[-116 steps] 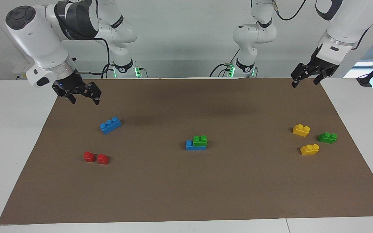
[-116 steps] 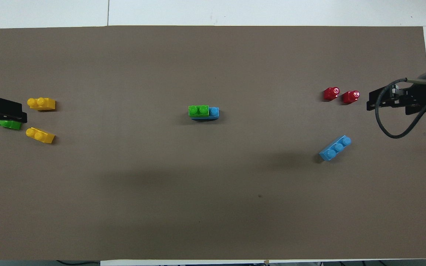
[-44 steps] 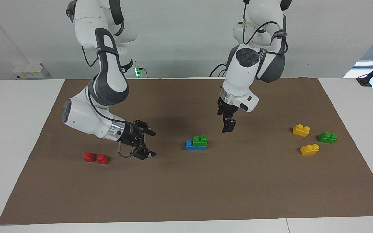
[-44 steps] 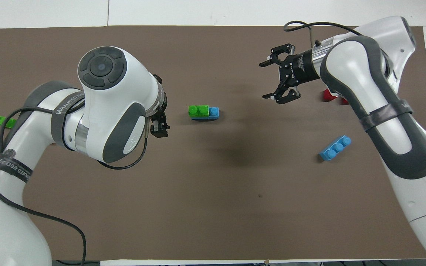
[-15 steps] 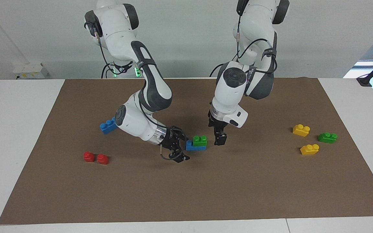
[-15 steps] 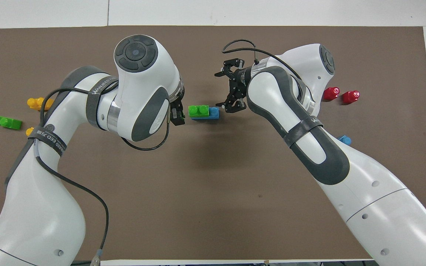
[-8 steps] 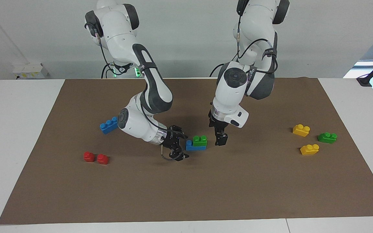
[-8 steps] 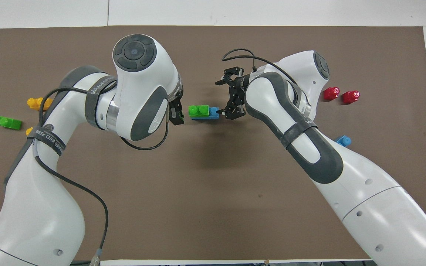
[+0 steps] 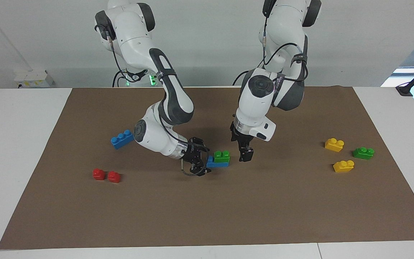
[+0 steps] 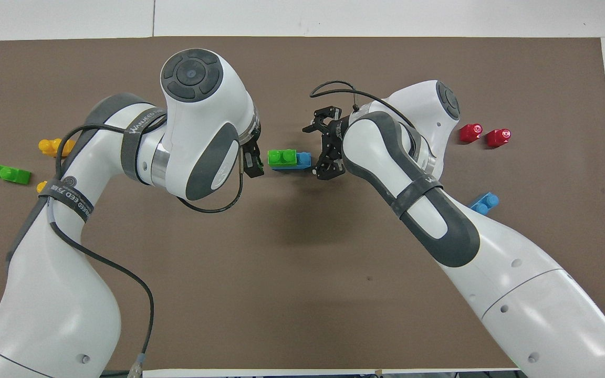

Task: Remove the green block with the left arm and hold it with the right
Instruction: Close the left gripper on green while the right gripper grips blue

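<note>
At frame centre the green block [image 9: 221, 156] sits pressed onto a blue brick [image 9: 217, 163]. The right claw [image 9: 199, 160] spreads around the brick's end to brace it; the left claw [image 9: 245, 154], grip unreadable, hangs beside the block.

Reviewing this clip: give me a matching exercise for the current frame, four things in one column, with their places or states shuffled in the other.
Things:
1. green block
2. loose blue brick
3. darker green brick
4. right claw

Places or states:
A. open, at the bare end of the base blue brick
B. beside the yellow bricks, toward the left arm's end of the table
C. stacked on the base blue brick
D. lying on the mat toward the right arm's end of the table

Pairs: 1-C, 2-D, 3-B, 4-A
</note>
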Controlling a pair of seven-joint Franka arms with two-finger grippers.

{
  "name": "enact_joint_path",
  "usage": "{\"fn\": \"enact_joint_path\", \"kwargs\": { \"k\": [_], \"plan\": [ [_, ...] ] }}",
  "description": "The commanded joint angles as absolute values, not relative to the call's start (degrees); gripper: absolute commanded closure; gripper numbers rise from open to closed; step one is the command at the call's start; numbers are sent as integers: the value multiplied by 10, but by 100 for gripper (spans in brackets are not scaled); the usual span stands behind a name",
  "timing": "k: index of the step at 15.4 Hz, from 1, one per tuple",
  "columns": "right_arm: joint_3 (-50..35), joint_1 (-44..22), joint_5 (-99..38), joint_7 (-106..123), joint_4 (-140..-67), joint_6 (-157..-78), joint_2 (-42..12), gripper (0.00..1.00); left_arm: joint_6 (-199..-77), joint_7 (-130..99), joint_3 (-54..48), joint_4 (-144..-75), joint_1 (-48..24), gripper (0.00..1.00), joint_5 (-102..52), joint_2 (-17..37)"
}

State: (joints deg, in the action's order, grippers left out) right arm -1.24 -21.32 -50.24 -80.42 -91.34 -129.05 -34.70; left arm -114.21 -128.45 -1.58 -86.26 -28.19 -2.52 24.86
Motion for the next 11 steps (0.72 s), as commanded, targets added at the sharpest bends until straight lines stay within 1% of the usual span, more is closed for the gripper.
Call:
{"fn": "enact_joint_path", "kwargs": {
  "k": [1, 5, 10, 11],
  "plan": [
    [-12, -232, -512, -802, -920, -1336, -354, 0, -1140, -1304, -8, -845, -297, 0, -26, 260],
    [-13, -243, -513, -794, -920, -1370, -369, 0, -1158, -1306, -8, -849, -309, 0, -26, 260],
    [-13, -243, -513, -792, -920, -1370, -370, 0, -1175, -1307, -8, -865, -319, 0, -27, 260],
    [-13, -243, -514, -788, -920, -1370, -370, 3, -1178, -1308, -8, -866, -320, 0, -27, 260]
  ]
}}
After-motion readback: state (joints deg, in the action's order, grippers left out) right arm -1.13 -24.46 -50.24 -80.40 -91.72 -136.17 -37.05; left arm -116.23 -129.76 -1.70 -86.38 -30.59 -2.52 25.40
